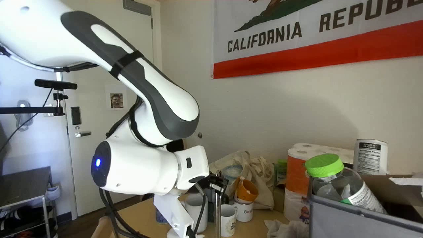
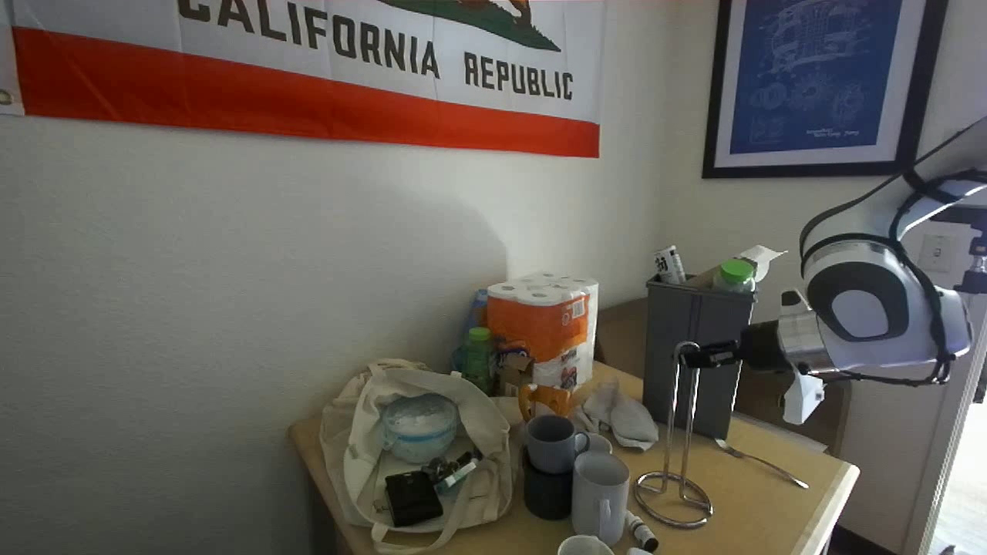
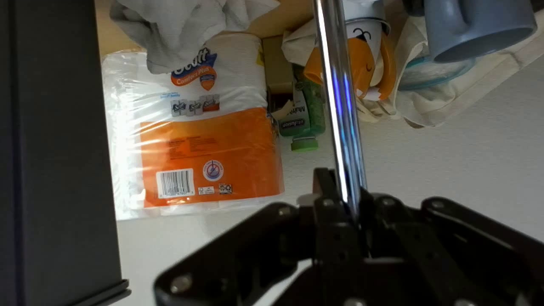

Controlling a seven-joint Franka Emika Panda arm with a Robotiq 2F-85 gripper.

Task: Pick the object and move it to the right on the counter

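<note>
Perhaps bowl [image 2: 419,433] in tote [image 2: 340,456] on counter [image 2: 759,505].

Upright shiny wire stand [image 3: 341,100], top gripped, on or just over tan counter [image 2: 759,509]

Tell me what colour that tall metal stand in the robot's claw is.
Shiny silver with bluish glints; the metal stand shows best in the wrist view.

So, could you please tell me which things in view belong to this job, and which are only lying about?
For the job:
stand, seemingly the object to move
gripper, closed on the stand
counter, where it should go right

Just lying about:
bag
mugs
paper rolls
bin
cloth
</note>
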